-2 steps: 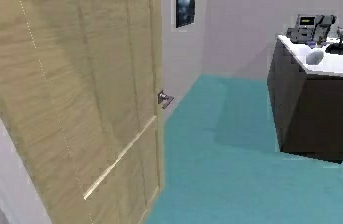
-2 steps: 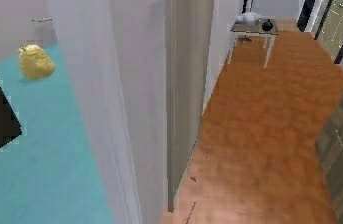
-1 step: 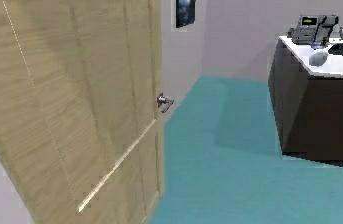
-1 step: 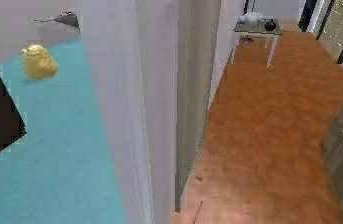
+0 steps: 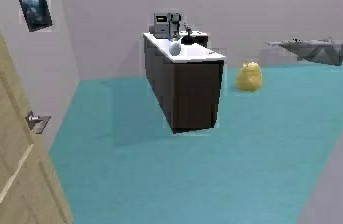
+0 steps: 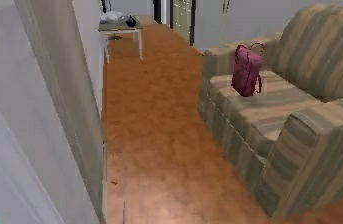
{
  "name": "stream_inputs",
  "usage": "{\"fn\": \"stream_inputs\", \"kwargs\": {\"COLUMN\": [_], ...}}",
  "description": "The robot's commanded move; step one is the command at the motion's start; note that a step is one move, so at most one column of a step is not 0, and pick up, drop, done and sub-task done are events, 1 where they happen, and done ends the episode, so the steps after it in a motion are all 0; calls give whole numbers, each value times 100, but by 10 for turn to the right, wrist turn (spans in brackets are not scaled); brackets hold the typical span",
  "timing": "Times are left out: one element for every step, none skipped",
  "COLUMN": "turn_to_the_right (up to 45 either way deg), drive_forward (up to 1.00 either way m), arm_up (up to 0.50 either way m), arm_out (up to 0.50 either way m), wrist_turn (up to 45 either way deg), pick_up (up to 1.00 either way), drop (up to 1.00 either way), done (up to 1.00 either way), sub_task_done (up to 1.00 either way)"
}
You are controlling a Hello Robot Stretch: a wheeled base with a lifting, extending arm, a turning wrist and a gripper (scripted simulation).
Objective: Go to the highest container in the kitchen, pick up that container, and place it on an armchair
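1. Several small things crowd the white top of a dark table (image 5: 189, 95), which stands on a teal floor (image 5: 179, 170) in the forward view. A grey boxy appliance (image 5: 165, 23) is at the far end, dark items (image 5: 193, 40) are beside it, and a white blob (image 5: 175, 47) is nearer the front.
2. I cannot tell which of these is the container; the appliance rises highest on the table.
3. A yellow lump (image 5: 247, 77) sits on the floor by the far wall, right of the table and apart from it. A grey slab (image 5: 309, 48) juts from the wall at that view's right.
4. At the forward view's left stands a pale wooden door (image 5: 9, 150) with a metal handle (image 5: 36, 122). A dark picture (image 5: 36, 12) hangs above it.
5. In the arm side view a striped armchair (image 6: 289, 120) stands at the right on a brown wood floor (image 6: 154, 130). A red bag (image 6: 246, 70) sits upright on its seat, against the far arm.
6. Farther out stands a small white stand (image 6: 122, 30) carrying two things — a dark round one (image 6: 130, 21) and a pale one (image 6: 110, 18).
7. I cannot tell whether the gripper is released or clenched.
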Motion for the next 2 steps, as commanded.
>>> {"fn": "stream_inputs", "kwargs": {"turn_to_the_right": [0,450], "drive_forward": [65,0], "arm_up": [0,0], "arm_out": [0,0], "wrist_turn": [0,0], "pick_up": [0,0], "drop": [0,0], "done": [0,0], "sub_task_done": [0,0]}}
